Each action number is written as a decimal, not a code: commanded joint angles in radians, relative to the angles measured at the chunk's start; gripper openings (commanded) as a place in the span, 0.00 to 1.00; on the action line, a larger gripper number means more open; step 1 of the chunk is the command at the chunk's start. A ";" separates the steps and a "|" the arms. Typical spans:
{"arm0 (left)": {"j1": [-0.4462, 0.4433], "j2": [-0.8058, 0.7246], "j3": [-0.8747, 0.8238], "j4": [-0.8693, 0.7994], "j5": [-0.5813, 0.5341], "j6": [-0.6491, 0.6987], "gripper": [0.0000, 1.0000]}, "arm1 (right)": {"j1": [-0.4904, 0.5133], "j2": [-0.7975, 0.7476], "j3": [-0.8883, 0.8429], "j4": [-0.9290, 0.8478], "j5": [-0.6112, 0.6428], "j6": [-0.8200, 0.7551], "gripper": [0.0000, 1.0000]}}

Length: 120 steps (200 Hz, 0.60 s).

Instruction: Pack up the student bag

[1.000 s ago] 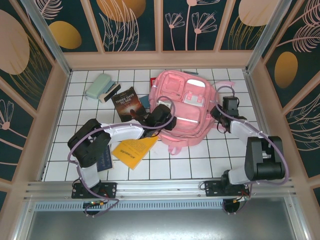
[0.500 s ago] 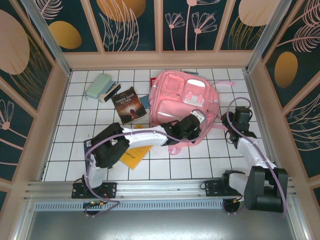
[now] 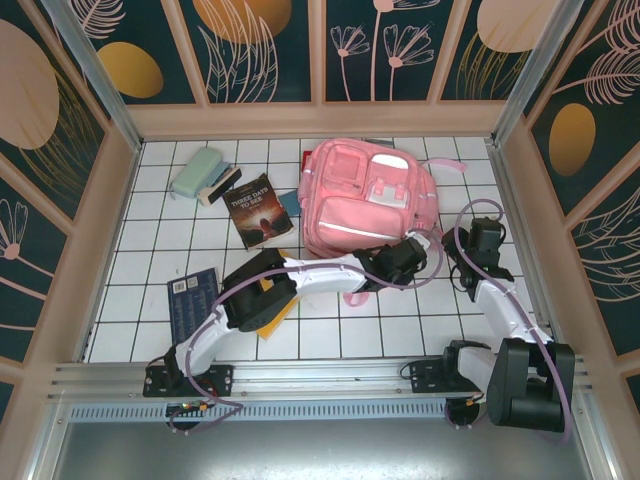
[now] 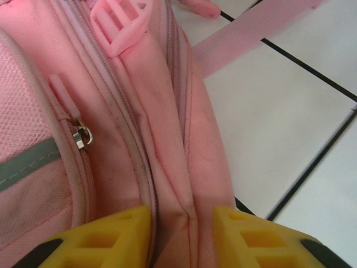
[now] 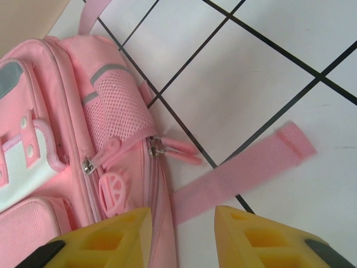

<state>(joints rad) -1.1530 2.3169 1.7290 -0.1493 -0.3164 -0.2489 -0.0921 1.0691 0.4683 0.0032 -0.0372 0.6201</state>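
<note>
Few bits on the table's left half: mint pencil case (image 3: pixel 196 172) near the far-left corner, dark book (image 3: pixel 259 210), blue book (image 3: pixel 193 305) closer in. The student bag (image 3: pixel 365 195) lies flat by the far edge, right of centre. The left gripper (image 4: pixel 183 215) straddles its side fold with jaws partly apart; can't tell if it's pinching. The right gripper (image 5: pixel 183 215) hangs open with nothing in it, over the strap (image 5: pixel 240 167).

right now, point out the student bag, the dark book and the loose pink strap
student bag (image 3: pixel 345 195), top external view, on its left front pocket
dark book (image 3: pixel 259 211), top external view, middle of its cover
loose pink strap (image 5: pixel 245 169), right wrist view, midway along the webbing
</note>
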 commanded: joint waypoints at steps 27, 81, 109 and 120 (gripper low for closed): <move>0.011 0.031 0.008 -0.096 -0.181 -0.001 0.00 | -0.009 0.000 -0.013 0.015 -0.036 0.004 0.36; 0.013 -0.158 -0.182 -0.019 -0.268 0.023 0.00 | -0.007 0.021 -0.007 0.028 -0.068 -0.004 0.36; 0.014 -0.232 -0.306 -0.025 -0.315 0.001 0.00 | -0.003 0.033 -0.005 0.041 -0.099 -0.015 0.36; 0.013 -0.266 -0.365 -0.027 -0.331 -0.013 0.00 | 0.001 0.045 -0.004 0.055 -0.128 -0.025 0.36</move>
<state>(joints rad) -1.1549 2.1353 1.4631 -0.1425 -0.5392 -0.2401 -0.0921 1.0935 0.4683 0.0120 -0.1047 0.6155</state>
